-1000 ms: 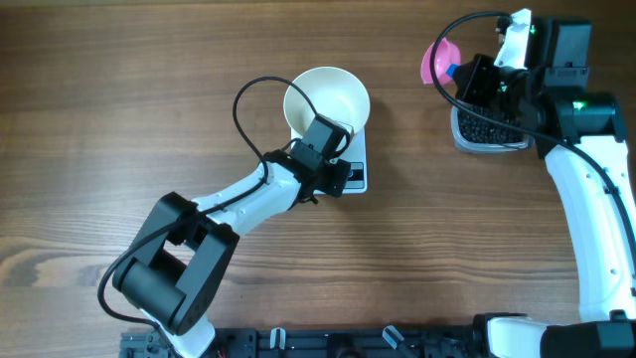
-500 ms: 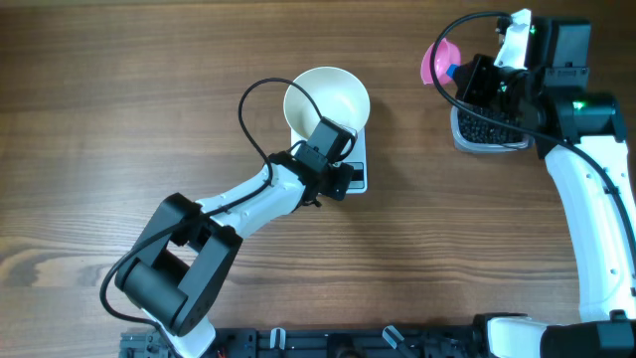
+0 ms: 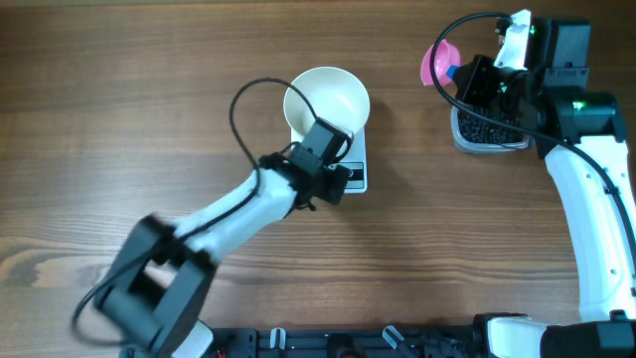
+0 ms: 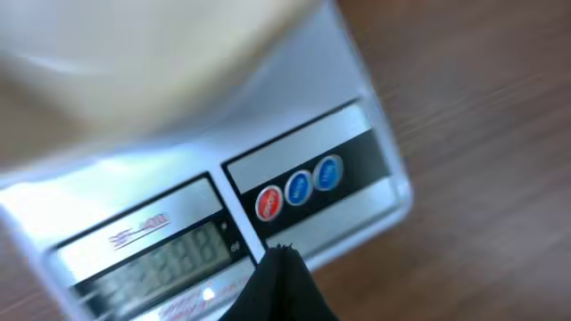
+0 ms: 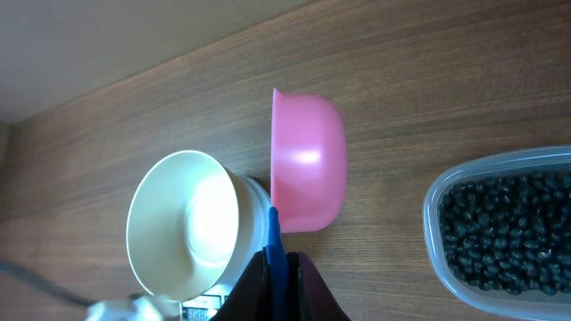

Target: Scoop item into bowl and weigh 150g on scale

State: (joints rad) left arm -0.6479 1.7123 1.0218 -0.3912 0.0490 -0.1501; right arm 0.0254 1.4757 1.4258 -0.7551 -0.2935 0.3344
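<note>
The empty white bowl (image 3: 326, 97) sits on the white scale (image 3: 356, 171) at mid-table. My left gripper (image 3: 341, 179) is shut, its tip (image 4: 280, 256) over the scale's front edge between the grey display (image 4: 161, 254) and the red button (image 4: 268, 202). I cannot tell whether it touches. My right gripper (image 3: 467, 80) is shut on the blue handle (image 5: 274, 239) of a pink scoop (image 5: 308, 165), held above the table left of the clear container (image 3: 489, 131) of black beads (image 5: 504, 232). No beads show in the scoop.
Two blue buttons (image 4: 312, 180) sit beside the red one. A black cable (image 3: 243, 109) loops from the left arm beside the bowl. The right arm's white links (image 3: 596, 229) run down the right edge. Bare wood lies left of the bowl.
The left arm's rear links have swung left and now look blurred, while its tip stays at the scale's front. The right arm and scoop have not moved.
</note>
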